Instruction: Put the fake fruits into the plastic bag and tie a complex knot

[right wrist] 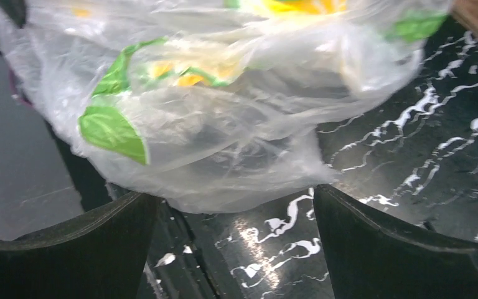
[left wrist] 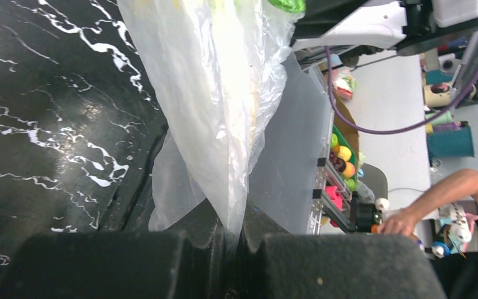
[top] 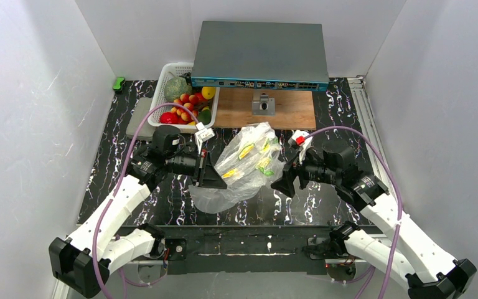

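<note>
The clear plastic bag (top: 244, 168) with yellow corn print is held up crumpled over the middle of the black marbled table. My left gripper (top: 206, 171) is shut on the bag's left edge; in the left wrist view the thin film (left wrist: 215, 106) runs down into the closed jaws. My right gripper (top: 284, 180) is open at the bag's right side; in the right wrist view the bag (right wrist: 211, 112) hangs just ahead of the spread fingers (right wrist: 373, 243), not between them. The fake fruits (top: 187, 107), red, yellow and green pieces, lie in the white lattice basket (top: 162, 93) at the back left.
A grey network switch (top: 258, 56) stands at the back over a wooden board (top: 286, 112) with a small metal fixture (top: 263, 104). A grey pad (top: 138, 118) lies left of the basket. White walls enclose the table on three sides.
</note>
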Controlling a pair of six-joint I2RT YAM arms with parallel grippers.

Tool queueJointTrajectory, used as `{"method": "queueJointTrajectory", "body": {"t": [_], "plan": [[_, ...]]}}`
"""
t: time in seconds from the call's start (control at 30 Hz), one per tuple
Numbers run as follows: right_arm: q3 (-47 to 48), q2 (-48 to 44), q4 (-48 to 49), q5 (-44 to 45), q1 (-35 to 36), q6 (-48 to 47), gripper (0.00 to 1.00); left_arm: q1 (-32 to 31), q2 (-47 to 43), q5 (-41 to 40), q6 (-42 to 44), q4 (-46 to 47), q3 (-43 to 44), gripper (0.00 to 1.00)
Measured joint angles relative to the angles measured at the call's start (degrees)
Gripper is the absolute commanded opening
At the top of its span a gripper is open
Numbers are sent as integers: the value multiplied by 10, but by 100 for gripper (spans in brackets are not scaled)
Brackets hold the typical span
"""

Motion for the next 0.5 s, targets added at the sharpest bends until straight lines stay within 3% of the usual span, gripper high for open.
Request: {"method": "queueJointTrajectory", "body": {"t": [0.2, 0.4, 0.5], "plan": [[-3, -27, -19, 41, -13, -33, 99, 0, -3, 37, 2, -6, 0, 0], [-5, -80, -30, -50, -26, -40, 98, -2, -7, 58, 16, -15, 0, 0], [-5, -54, -19, -99, -26, -35, 98, -9, -6, 65, 23, -16, 2, 0]]}}
